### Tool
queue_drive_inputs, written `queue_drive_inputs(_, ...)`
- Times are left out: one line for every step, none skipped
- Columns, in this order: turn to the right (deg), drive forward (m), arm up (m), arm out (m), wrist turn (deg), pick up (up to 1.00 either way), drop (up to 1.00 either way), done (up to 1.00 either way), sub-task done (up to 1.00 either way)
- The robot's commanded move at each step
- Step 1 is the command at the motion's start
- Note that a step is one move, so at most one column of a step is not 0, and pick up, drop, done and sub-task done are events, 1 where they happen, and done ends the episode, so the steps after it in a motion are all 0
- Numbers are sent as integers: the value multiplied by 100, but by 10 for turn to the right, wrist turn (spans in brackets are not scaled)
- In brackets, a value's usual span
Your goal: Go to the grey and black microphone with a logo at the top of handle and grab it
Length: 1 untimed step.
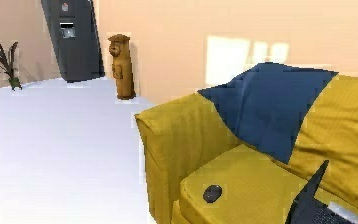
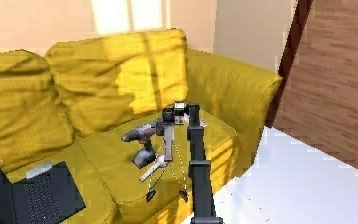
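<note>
Yellow fabric sofa (image 2: 107, 70) runs across the arm side view, with ribbed back cushions and a wide seat. Dark square arm bar (image 2: 199, 170) rises from the bottom edge, and two small white marker squares (image 2: 177, 113) sit at its far end. End effector (image 2: 147, 150) is just left of the squares, over the right-hand seat cushion. Finger spread: cannot tell. The cushion and a small thing lie right at and behind it, so cannot tell whether it holds anything.

Grey and black cordless drill, with a battery pack at its base, is at the end effector's tip on that seat cushion, near the front edge. Touching or just beside: cannot tell. Open black laptop (image 2: 32, 195) sits on the seat at bottom left, well apart from it. Brown wood-plank wall (image 2: 337, 80) is at right, with white floor (image 2: 307, 180) below it.

In the forward view the sofa is at right, with a dark blue blanket (image 1: 267, 105) draped over its backrest. A small dark round blob (image 1: 212, 193) lies on the seat cushion, too small to identify. The laptop's corner is at bottom right. Across the floor stand a tall dark grey cabinet (image 1: 75, 40), a brown carved wooden statue (image 1: 121, 67) beside it against the peach wall (image 1: 167, 40), and a spiky potted plant (image 1: 7, 62) at far left.
</note>
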Motion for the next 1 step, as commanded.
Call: queue_drive_inputs(0,0,0,0,450,0,0,0,0)
